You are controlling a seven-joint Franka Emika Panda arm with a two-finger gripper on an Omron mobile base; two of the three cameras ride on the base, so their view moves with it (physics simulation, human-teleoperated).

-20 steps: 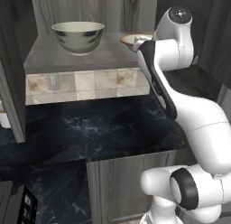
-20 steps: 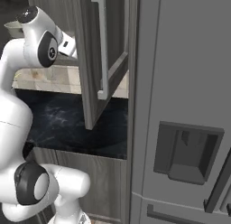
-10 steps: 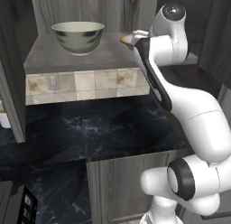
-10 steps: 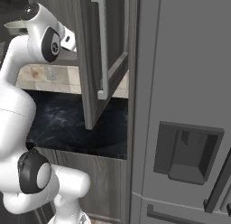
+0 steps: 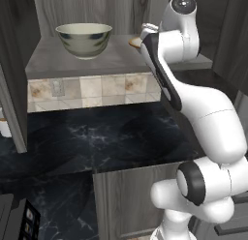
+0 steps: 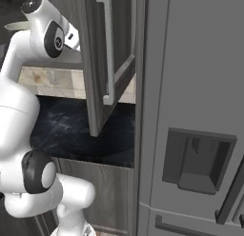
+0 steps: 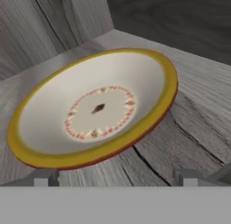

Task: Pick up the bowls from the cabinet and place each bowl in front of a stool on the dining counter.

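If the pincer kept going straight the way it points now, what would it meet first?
Most likely the shallow bowl with the gold-orange rim: the open pincer faces it on the cabinet shelf, and its near rim lies ahead between the fingertips. How far apart they are is hard to judge.

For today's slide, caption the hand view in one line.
Open gripper faces the shallow gold-rimmed bowl on the grey cabinet shelf.

Through the hand camera I see the shallow cream bowl (image 7: 97, 108) with its gold-orange rim and a brownish dotted ring around a dark centre mark, sitting on the grey wood-grain shelf (image 7: 198, 105). My jaws stand wide apart, their tips just short of its near rim.
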